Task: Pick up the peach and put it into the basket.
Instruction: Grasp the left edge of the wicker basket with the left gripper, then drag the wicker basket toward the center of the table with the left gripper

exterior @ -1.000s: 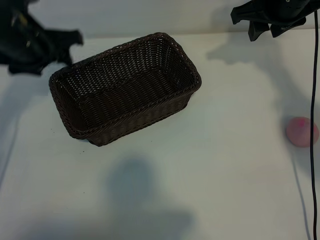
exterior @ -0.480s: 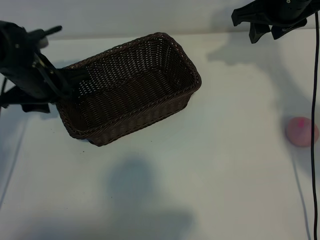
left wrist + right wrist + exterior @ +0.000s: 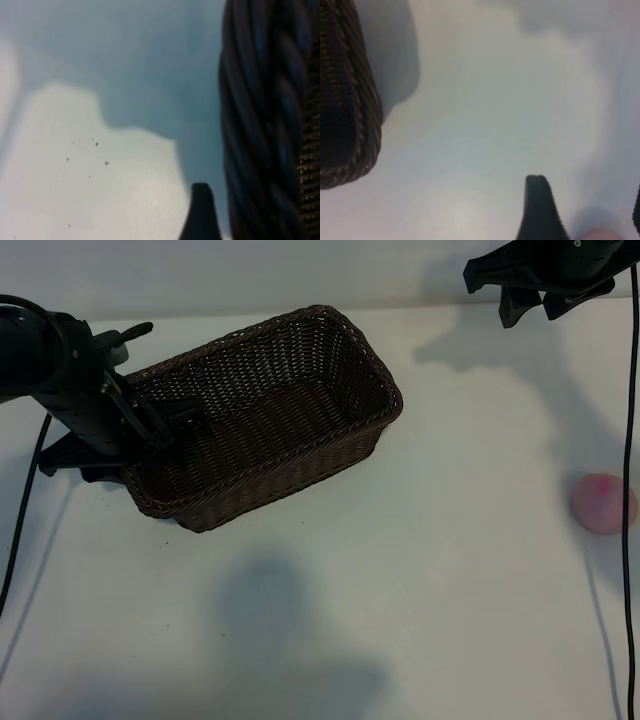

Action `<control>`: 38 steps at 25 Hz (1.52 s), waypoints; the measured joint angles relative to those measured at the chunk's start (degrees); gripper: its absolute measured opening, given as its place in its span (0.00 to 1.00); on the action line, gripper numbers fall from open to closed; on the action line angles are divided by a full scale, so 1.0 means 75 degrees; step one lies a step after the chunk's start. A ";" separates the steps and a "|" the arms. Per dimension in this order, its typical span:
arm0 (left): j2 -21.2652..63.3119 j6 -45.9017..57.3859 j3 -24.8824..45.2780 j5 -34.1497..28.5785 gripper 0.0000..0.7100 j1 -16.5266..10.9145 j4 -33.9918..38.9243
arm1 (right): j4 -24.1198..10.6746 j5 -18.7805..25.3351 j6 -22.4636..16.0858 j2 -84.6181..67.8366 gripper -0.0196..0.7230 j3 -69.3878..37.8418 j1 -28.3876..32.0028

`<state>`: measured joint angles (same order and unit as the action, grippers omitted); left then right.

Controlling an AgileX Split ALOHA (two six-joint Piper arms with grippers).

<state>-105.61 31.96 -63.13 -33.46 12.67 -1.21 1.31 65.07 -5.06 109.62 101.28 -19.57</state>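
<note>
The peach [image 3: 603,503], a small pale-pink ball, lies on the white table at the far right, away from both arms. The dark-brown wicker basket [image 3: 330,445] stands left of centre, and nothing shows inside it. My left gripper [image 3: 152,432] is low at the basket's left end, open and astride the wall there. In the left wrist view one dark finger [image 3: 201,212] stands just outside the braided rim [image 3: 265,125], with a thin gap between them. My right gripper [image 3: 527,310] hangs open and empty at the back right, its fingers [image 3: 537,210] spread over bare table.
A black cable [image 3: 630,440] runs down the right edge, crossing just in front of the peach. Another cable [image 3: 25,510] trails from the left arm. One corner of the basket [image 3: 350,125] shows in the right wrist view. White table spreads between basket and peach.
My left arm has swung from the back left corner down to the basket's left end, and its jaws have narrowed a little. The right arm, peach and basket have not moved.
</note>
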 joint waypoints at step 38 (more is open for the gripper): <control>-0.0053 -0.5044 -0.0987 -0.0795 0.13 -0.0694 -0.3854 | 0.0000 0.0221 0.0007 0.0000 0.63 0.0000 0.0000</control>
<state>-106.01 -5.87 -70.53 -39.42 7.47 -30.11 1.31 66.72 -5.01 109.62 101.28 -19.57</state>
